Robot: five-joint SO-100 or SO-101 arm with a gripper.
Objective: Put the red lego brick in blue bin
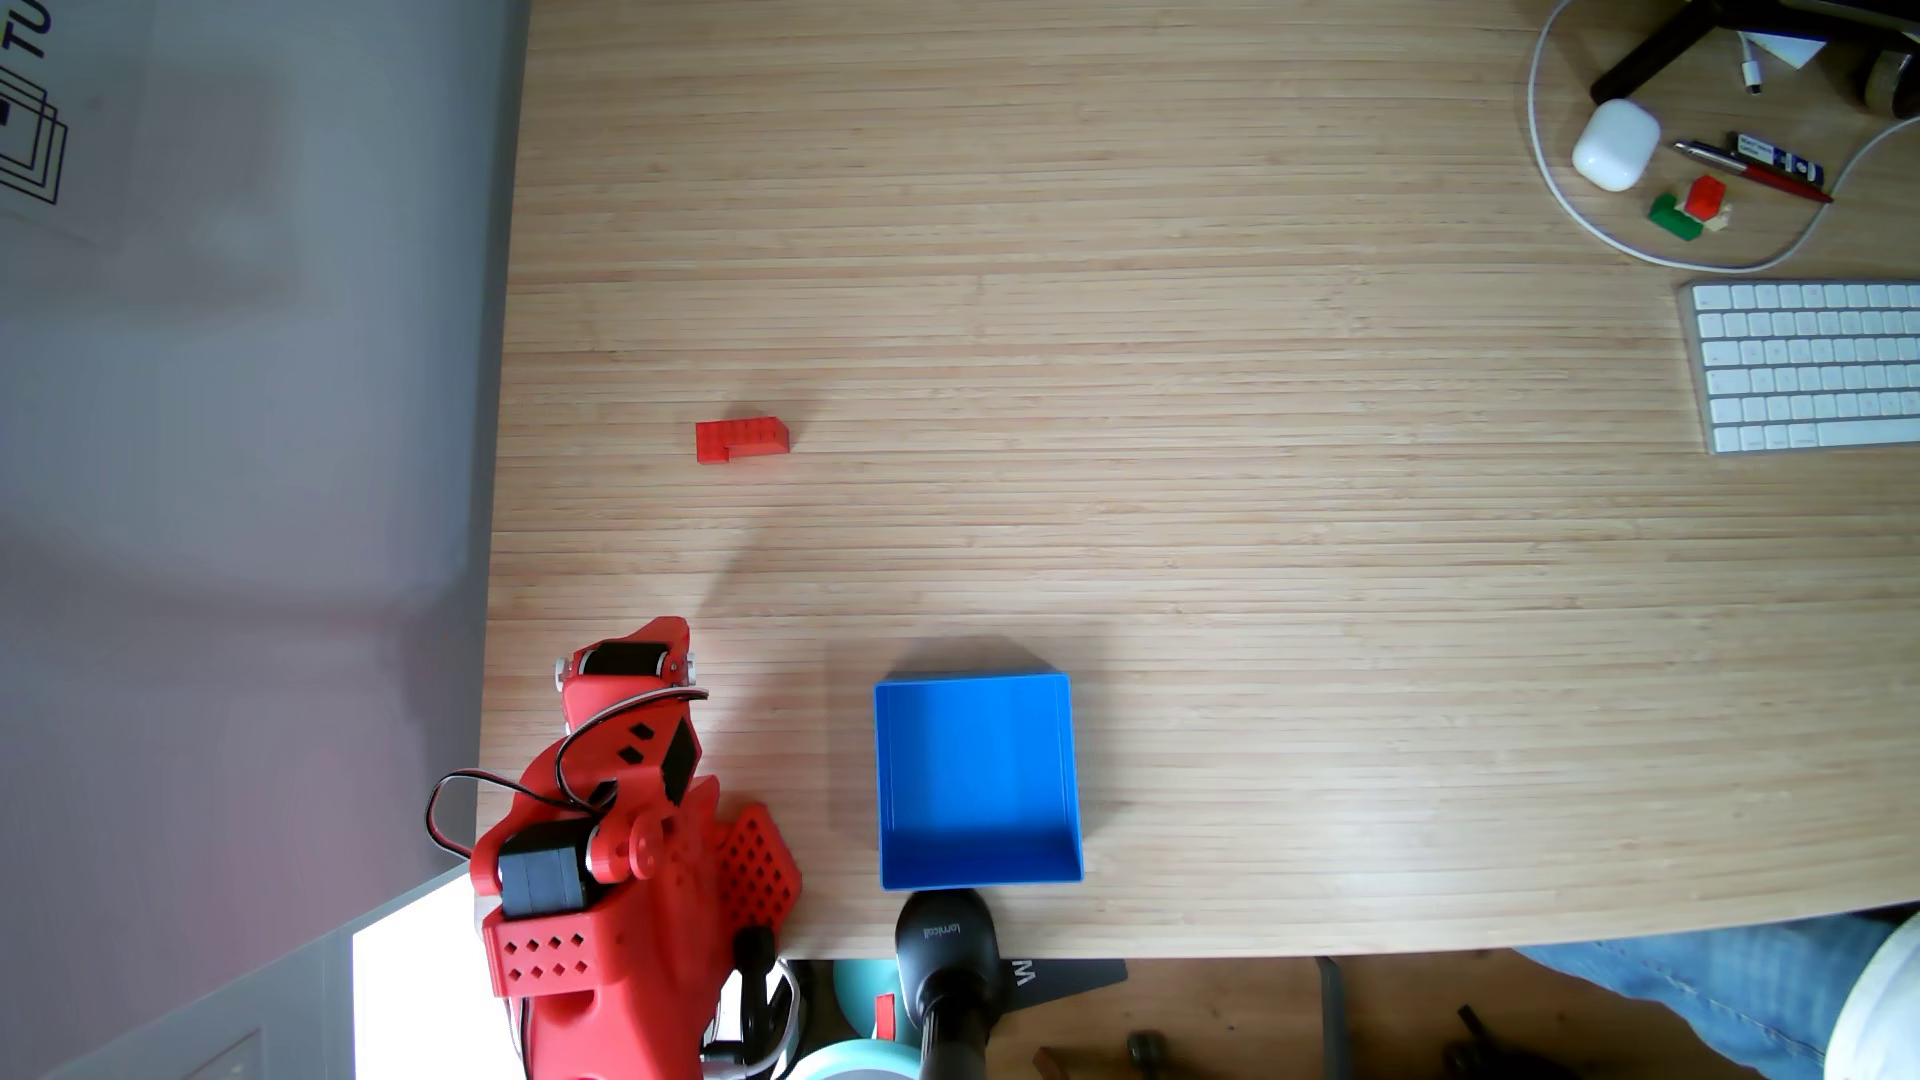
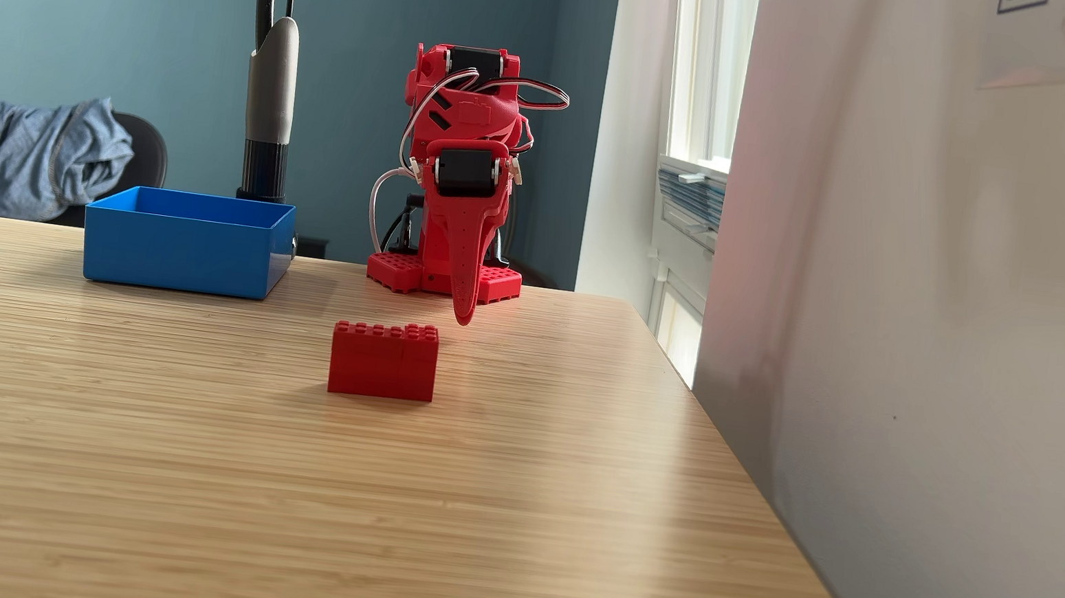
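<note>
So the red lego brick [image 1: 742, 438] just sits alone on bare wooden table [image 1: 1247, 540] near its left edge in the top-down fixed view, blue bin [image 1: 977, 781] hugging the near edge beside the arm, and the gripper [image 2: 465, 307] hangs folded, pinched together, holding nothing.

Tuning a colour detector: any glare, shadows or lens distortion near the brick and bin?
In a fixed view from above, fisheye bends the table edges, and the blue bin shades its own floor. In a fixed view from the side, window light glares on the tabletop beside the sharply focused red lego brick.
</note>
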